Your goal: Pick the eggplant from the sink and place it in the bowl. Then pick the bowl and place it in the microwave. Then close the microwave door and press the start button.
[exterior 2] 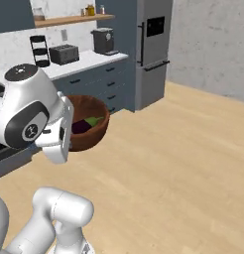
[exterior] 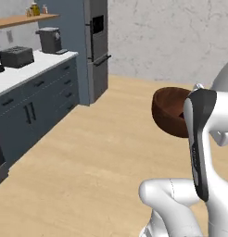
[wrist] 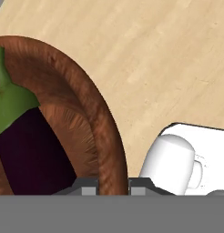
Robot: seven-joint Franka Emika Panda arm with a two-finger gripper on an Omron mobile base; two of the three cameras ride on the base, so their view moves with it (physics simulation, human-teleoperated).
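the gripper (wrist: 112, 185) is closed narrow on the rim of the bowl (wrist: 100, 123), one finger inside the wall and one outside, so it holds the bowl. the eggplant (wrist: 27, 150) lies inside the bowl, its green stem cap pointing to the top of the hand view. in the right base view the bowl (exterior 2: 91, 130) hangs in the air above the wooden floor (exterior 2: 168, 163), just beside the white arm, and the eggplant (exterior 2: 82, 126) is seen in it. in the left base view the bowl (exterior: 169, 113) is partly hidden behind the arm. farther away stands the kitchen counter (exterior 2: 79, 67) with a toaster (exterior 2: 64, 53) and a coffee machine (exterior 2: 103, 40), and next to it a tall grey fridge (exterior 2: 152, 49).
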